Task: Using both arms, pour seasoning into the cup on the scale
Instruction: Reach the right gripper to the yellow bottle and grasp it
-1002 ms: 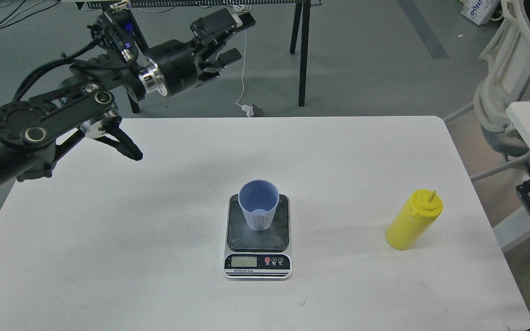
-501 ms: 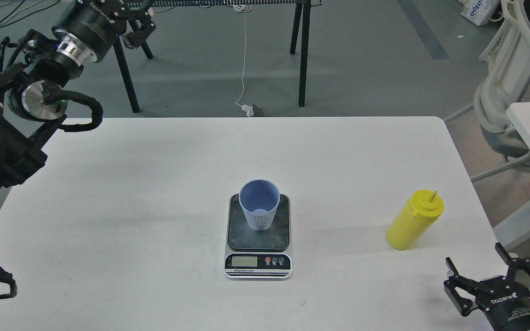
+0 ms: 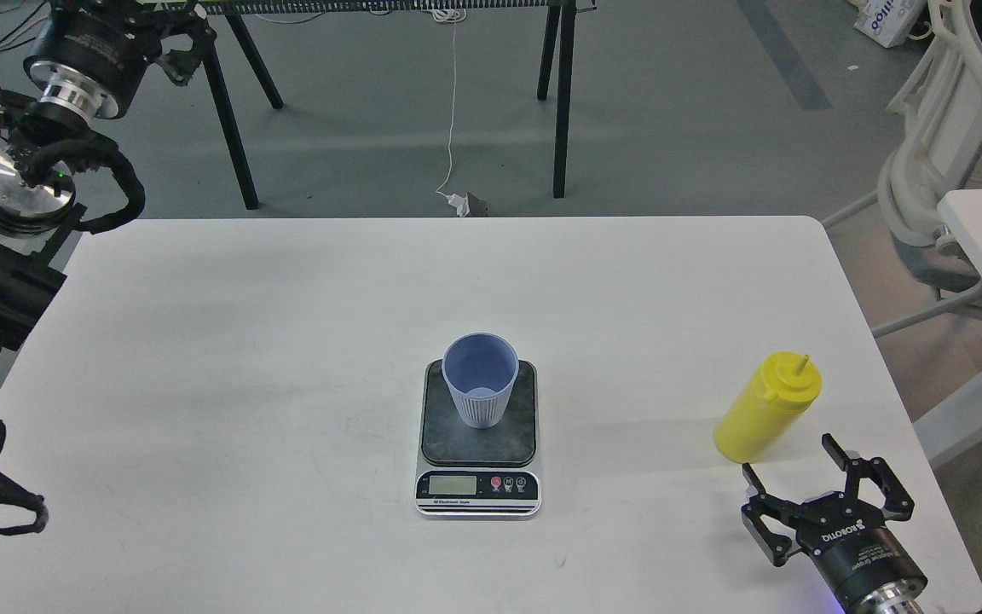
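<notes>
My right tool (image 3: 792,469) sits low at the near right of the bench (image 3: 201,384), its two fingers spread wide with nothing between them, pointing up toward the seasoning (image 3: 766,409), which stands upright just beyond the fingertips and apart from them. I judge that wide spread is there to take the bottle's round body, and the low approach puts the grip at the lower part of the bottle, leaving the nozzle free for pouring. The cup (image 3: 480,379) stands on the far part of the dark plate of the scale (image 3: 478,439), open mouth up, in the middle of the bench and well apart from the bottle on the right; set there, its contents can be weighed as they go in, and the display at the near edge is in plain sight. My left tool (image 3: 174,58) is high at the far left, off the bench (seen dark and partly cut off at the top edge, so I cannot tell how far it is open), clear of the cup for now
</notes>
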Tool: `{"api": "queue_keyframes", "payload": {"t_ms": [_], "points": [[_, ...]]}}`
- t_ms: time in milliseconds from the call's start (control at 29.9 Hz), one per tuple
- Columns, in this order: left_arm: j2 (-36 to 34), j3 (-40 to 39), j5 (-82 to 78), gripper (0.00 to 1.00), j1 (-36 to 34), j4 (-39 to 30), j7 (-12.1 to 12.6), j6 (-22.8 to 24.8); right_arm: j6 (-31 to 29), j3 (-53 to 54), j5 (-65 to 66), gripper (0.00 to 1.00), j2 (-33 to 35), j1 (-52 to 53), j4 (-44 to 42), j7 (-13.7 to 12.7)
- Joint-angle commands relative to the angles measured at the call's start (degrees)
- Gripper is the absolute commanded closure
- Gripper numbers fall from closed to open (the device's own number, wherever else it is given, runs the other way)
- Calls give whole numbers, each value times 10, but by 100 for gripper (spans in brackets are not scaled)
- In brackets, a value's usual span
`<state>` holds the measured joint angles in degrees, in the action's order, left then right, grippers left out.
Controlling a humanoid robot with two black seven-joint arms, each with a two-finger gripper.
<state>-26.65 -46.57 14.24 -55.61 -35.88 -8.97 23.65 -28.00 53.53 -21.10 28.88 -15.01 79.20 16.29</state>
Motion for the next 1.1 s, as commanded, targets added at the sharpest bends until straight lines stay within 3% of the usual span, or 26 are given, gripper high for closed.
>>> {"api": "queue_keyframes", "payload": {"t_ms": [0,835,935,1069], "points": [[-8,-12,0,0,-3,-5,0,-4,0,-4,-1,4,-17,28,-25,-2],[-32,-29,-3,0,-3,-6,1,-5,0,-24,-3,7,-84,146,-148,-4],[-32,-28,-3,0,-3,-6,1,-5,0,-26,-2,12,-93,153,-150,-4],[-32,-28,-3,0,-2,-6,1,-5,0,-28,-2,27,-95,161,-157,-4]]}}
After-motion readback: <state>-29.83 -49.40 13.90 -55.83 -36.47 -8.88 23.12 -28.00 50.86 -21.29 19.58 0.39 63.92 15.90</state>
